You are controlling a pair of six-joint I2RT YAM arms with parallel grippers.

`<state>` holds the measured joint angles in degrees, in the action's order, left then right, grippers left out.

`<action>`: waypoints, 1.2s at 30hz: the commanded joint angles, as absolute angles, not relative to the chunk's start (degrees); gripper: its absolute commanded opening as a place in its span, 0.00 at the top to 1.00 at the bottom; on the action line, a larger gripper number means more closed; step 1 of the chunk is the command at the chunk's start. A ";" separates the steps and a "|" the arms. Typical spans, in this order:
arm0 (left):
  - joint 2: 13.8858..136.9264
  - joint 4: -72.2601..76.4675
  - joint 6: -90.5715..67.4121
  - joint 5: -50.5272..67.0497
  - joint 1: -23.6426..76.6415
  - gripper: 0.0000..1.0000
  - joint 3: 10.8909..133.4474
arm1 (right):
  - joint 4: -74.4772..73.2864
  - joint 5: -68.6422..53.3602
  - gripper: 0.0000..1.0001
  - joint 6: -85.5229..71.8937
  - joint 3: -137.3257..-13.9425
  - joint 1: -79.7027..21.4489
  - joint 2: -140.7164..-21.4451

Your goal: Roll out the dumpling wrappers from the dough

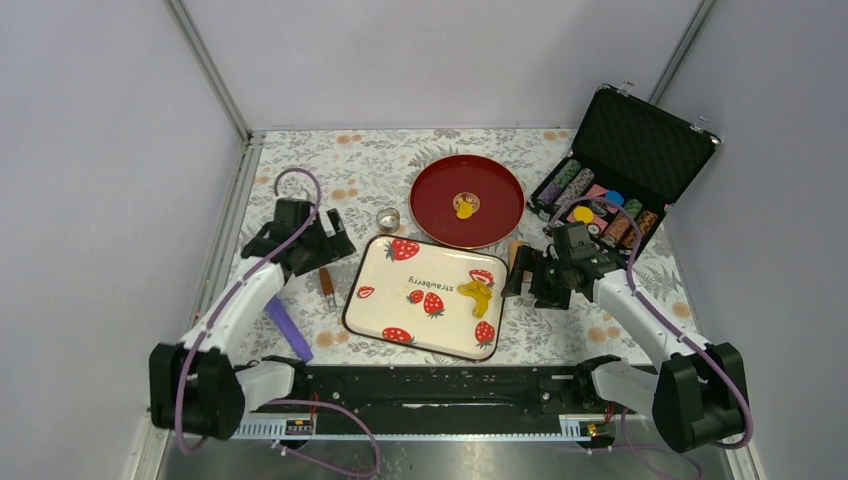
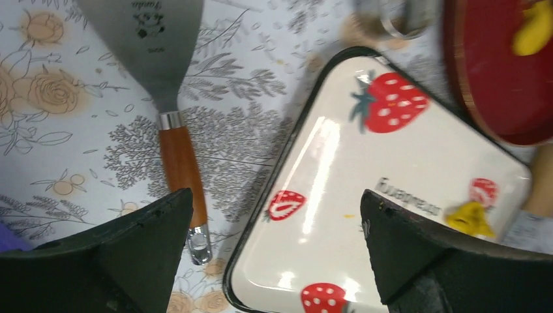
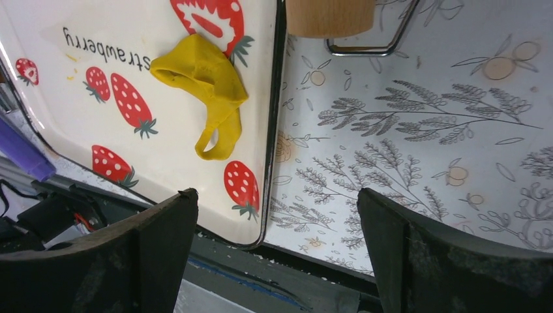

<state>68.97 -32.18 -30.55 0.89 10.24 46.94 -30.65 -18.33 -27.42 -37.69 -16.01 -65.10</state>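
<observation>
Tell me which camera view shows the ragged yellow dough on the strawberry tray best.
Right wrist view: the dough lies large and sharp near the right rim of the tray, folds and looped tail plain. The top external view shows only a small yellow patch; the left wrist view, a blurred bit at far right.
</observation>
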 commanded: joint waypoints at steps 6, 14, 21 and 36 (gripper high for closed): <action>48.68 -20.25 -30.04 6.26 7.01 0.01 40.98 | -32.96 -6.31 0.01 -24.72 -38.51 -16.08 -59.79; 34.27 -9.94 -24.29 -4.96 7.03 0.01 30.53 | -23.00 4.21 0.01 -21.02 -35.23 -16.09 -50.48; 26.30 3.75 -21.54 -18.66 7.03 0.01 18.12 | -1.30 13.17 0.00 -10.75 -24.19 -16.08 -44.96; 58.42 34.16 -10.18 -24.21 7.02 0.01 15.01 | 41.98 22.16 0.04 -0.29 -14.83 -15.92 -63.77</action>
